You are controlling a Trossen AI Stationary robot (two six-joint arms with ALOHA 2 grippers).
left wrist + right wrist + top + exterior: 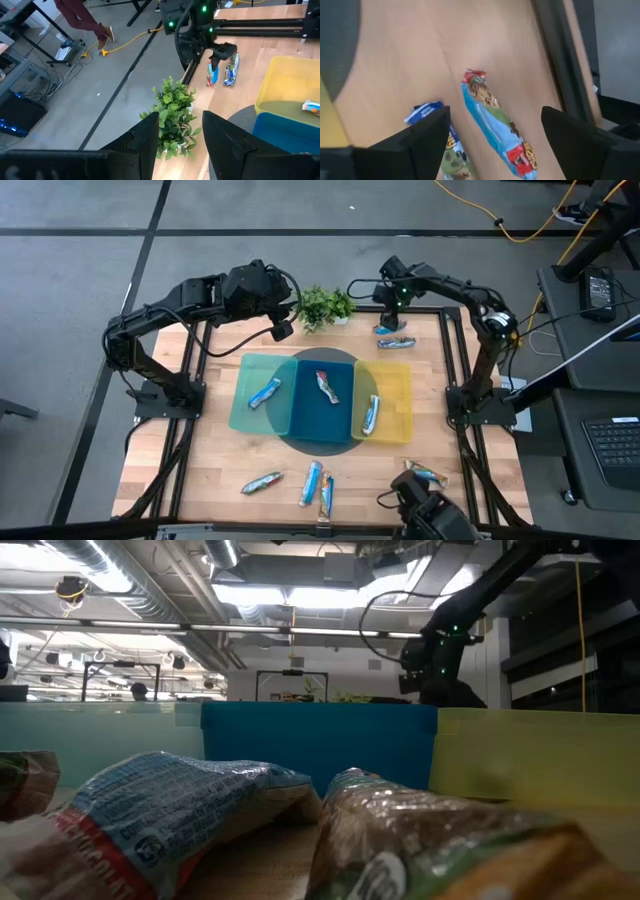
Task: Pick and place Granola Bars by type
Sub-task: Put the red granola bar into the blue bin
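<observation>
- Because two slim foil-wrapped granola bars (pixel 495 120) lie just beside each other at the table's far right edge (about one o'clock from the trays), the right gripper (pixel 495 145) should descend straight over one bar only, centring it between its spread fingers before closing.
- Seen from the right wrist, the blue-and-red bar sits directly between the open fingers, its neighbour close to one finger.
- Waiting near the small green potted plant (pixel 325 304), the left gripper (pixel 180 137) is spread, empty.
- Three bars already rest in the teal, blue and yellow plastic trays (pixel 247 415).
</observation>
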